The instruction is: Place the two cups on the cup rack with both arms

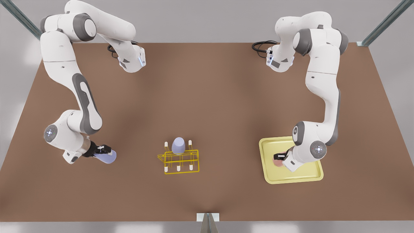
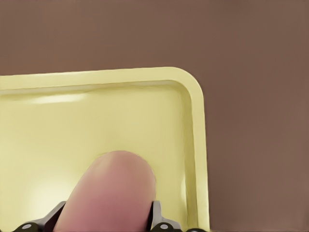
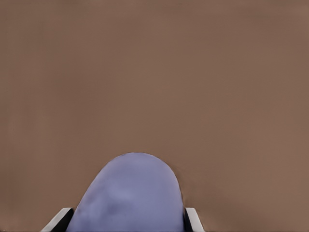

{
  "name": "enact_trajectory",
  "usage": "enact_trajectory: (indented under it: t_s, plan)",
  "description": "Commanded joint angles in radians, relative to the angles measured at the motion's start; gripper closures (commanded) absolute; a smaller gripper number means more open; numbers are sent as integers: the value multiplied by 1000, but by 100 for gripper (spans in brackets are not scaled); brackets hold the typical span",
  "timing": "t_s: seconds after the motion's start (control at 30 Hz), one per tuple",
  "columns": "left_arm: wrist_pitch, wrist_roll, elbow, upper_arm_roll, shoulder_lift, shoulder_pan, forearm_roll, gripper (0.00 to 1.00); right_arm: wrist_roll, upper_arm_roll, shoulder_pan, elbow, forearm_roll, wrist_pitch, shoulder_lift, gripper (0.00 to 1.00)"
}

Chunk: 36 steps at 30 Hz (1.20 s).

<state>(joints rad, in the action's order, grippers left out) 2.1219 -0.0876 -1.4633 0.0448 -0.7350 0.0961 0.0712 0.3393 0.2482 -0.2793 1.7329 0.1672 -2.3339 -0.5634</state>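
With both cups clamped, our left gripper [image 2: 104, 224] pinching the smooth pink cup [image 2: 108, 191] just over the glossy pale-yellow tray [image 2: 198, 121], and our right gripper [image 3: 125, 224] closed on a matte lavender cup [image 3: 130, 193] above bare brown table [image 3: 154, 72], we judge grasping done; next we carry each toward the wire-frame cup rack [image 1: 179, 160], well off, where another lavender tumbler [image 1: 178, 145] already sits on a peg

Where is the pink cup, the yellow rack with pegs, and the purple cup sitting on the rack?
Pale pink smooth cup [image 2: 108, 193]: left wrist view, its rounded side.
Bright-yellow wire rack [image 1: 181, 160]: front view, its front frame.
Lavender cup on the rack [image 1: 178, 145]: front view, its side.
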Motion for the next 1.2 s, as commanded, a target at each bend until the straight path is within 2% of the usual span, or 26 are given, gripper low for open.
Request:
enact_trajectory:
  t_s: [0.0, 0.17, 0.33, 0.43, 0.53, 0.7, 0.87, 1.07, 1.1, 1.17]
  plan:
    - [-102, -121, 26, 9, 0, 1, 1, 17, -92, 13, 38, -41, 95, 70, 2, 16]
    - [-145, -294, 124, 47, -15, 13, 81, 17, -342, 13, 164, -256, 124, 192, -38, 15]
    - [-189, -486, 245, 133, -32, 34, 81, 18, -540, 82, 235, -645, 143, 364, -286, 15]
    - [-175, -514, 316, 161, -83, 34, 82, 18, -560, 115, 258, -727, 170, 364, -368, 15]
    - [-169, -607, 419, 234, -144, 37, 82, 18, -560, 115, 278, -727, 198, 354, -369, 15]
    - [47, -641, 449, 316, -196, 37, 140, 18, -557, 140, 278, -711, 204, 366, -360, 15]
    - [211, -644, 489, 322, -228, 109, 171, 18, -546, 138, 278, -697, 192, 372, -360, 15]
    - [305, -682, 558, 371, -277, 174, 183, 18, -540, 135, 289, -688, 192, 372, -375, 14]
    - [305, -681, 560, 386, -284, 174, 186, 18, -540, 135, 290, -688, 192, 372, -375, 1]
    - [305, -684, 558, 399, -284, 186, 187, 18, -539, 135, 290, -688, 192, 372, -377, 0]
